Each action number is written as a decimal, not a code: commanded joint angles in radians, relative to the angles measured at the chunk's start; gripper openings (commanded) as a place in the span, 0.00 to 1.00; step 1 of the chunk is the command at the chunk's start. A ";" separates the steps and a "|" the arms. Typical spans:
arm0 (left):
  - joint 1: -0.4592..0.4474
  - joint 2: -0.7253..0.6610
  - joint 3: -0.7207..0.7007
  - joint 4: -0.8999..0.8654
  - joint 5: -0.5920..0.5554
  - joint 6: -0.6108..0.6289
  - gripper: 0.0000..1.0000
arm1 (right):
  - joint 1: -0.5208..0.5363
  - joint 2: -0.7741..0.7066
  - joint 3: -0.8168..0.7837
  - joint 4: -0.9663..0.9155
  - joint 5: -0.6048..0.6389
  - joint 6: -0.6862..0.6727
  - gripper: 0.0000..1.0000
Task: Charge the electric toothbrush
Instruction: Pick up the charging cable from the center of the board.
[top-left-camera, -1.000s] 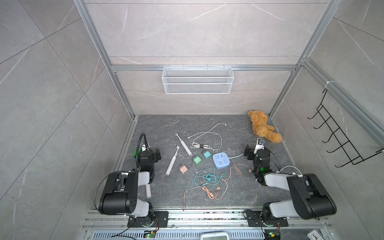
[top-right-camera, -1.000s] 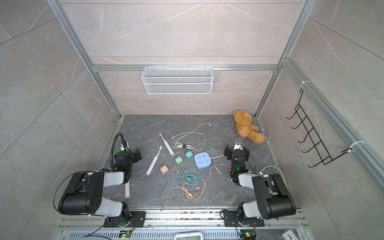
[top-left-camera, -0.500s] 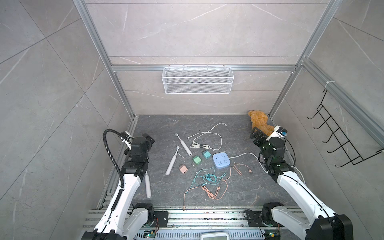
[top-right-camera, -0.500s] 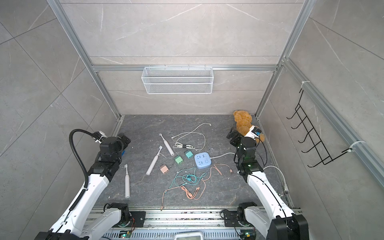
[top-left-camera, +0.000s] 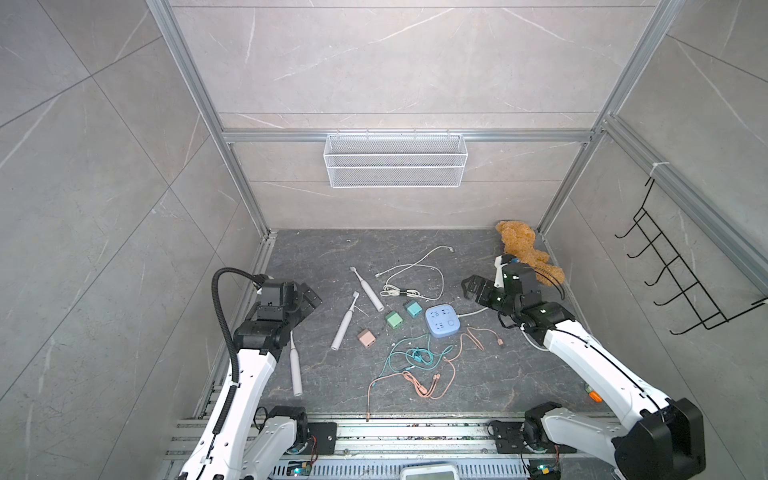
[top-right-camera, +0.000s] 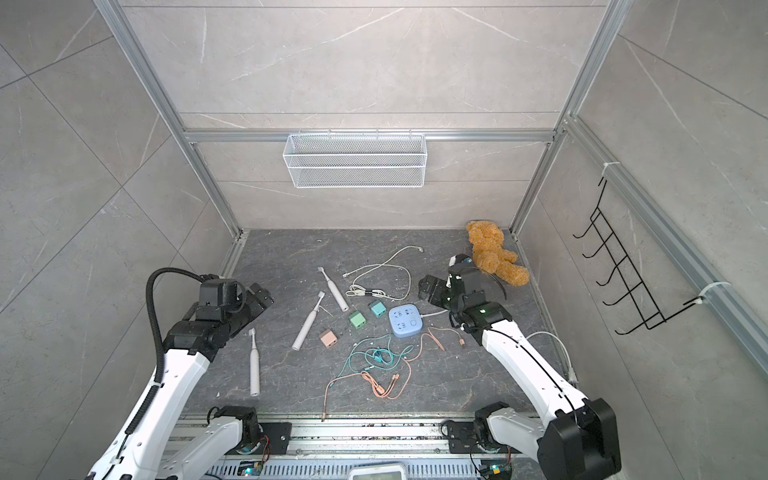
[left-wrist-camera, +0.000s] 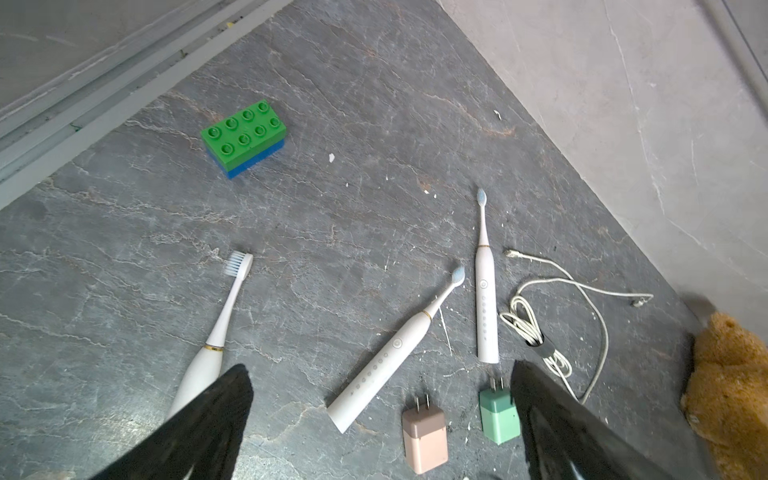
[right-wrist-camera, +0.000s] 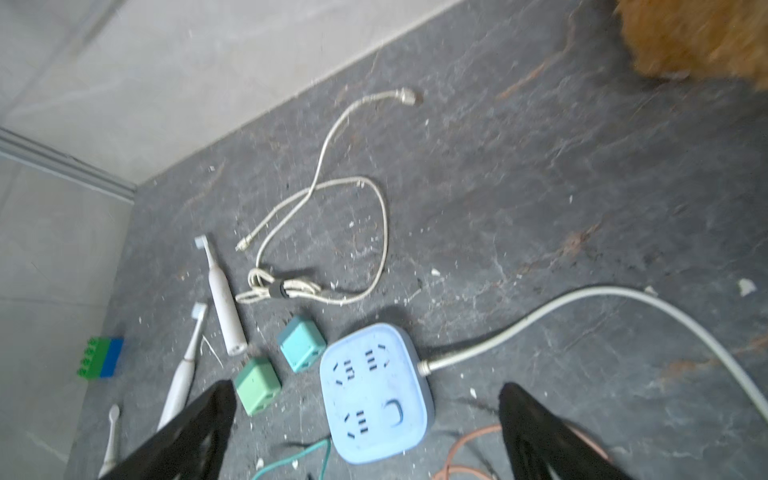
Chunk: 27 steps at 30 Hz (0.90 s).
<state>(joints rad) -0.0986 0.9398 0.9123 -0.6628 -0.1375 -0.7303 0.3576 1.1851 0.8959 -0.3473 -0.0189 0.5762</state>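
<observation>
Hovering left fingers (left-wrist-camera: 199, 428) (spread) near toothbrushes (left-wrist-camera: 386, 357), right fingers (right-wrist-camera: 540, 436) near power strip (right-wrist-camera: 376, 395)

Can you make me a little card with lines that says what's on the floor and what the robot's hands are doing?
toothbrushes: three, white, lying flat
power strip: blue, sockets empty
chargers: pink charger, green charger, teal charger, all loose beside the strip
cables: white cable, teal cable, orange cable, loose on the floor
left gripper: open, holding nothing
right gripper: open, holding nothing
toys: teddy bear, green block
</observation>
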 joint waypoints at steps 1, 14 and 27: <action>-0.002 0.043 0.033 -0.050 0.078 0.086 0.99 | 0.074 0.042 0.042 -0.152 0.019 -0.037 1.00; -0.003 0.194 0.058 -0.024 0.312 0.163 0.99 | 0.285 0.171 0.129 -0.225 -0.012 -0.032 0.98; -0.003 0.200 0.029 0.001 0.367 0.144 0.99 | 0.464 0.254 0.143 -0.264 0.166 0.011 0.97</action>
<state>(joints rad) -0.0986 1.1423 0.9386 -0.6743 0.1795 -0.5983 0.8234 1.4403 1.0138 -0.5625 0.0433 0.5671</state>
